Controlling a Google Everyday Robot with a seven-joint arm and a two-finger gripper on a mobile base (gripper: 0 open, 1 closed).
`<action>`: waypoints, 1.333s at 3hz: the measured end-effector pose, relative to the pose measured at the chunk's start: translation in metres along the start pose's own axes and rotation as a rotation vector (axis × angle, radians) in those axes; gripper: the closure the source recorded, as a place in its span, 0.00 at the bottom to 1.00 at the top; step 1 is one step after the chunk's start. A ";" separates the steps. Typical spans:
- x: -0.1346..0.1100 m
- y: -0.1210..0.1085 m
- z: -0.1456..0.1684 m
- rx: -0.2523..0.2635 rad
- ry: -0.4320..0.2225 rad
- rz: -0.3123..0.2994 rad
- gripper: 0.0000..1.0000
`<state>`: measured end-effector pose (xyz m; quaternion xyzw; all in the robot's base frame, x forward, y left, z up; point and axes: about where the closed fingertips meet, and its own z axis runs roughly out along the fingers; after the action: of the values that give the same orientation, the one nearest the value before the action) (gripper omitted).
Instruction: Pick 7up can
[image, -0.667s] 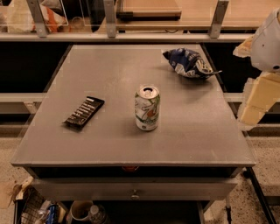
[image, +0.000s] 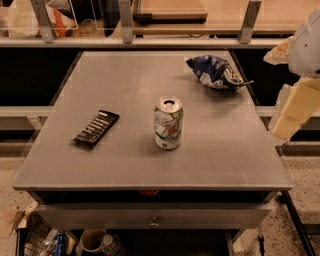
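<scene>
The 7up can (image: 168, 123) stands upright near the middle of the grey table (image: 125, 85). It is white and green with a red-orange mark and a silver top with a pull tab. My gripper (image: 292, 112) hangs at the right edge of the view, beyond the table's right side. It is well to the right of the can, higher than the can's top, and touches nothing.
A blue-and-white chip bag (image: 215, 71) lies at the back right of the table. A flat black bar with white print (image: 96, 128) lies at the left. A wooden counter with metal posts (image: 125, 22) runs behind. Clutter sits under the table at the front (image: 95, 242).
</scene>
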<state>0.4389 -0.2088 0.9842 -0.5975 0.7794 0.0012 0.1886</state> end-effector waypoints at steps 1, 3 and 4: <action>-0.005 0.001 0.014 -0.060 -0.178 0.039 0.00; -0.060 0.024 0.020 -0.153 -0.516 0.078 0.00; -0.068 0.026 0.016 -0.160 -0.544 0.079 0.00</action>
<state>0.4339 -0.1347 0.9834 -0.5574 0.7202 0.2303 0.3428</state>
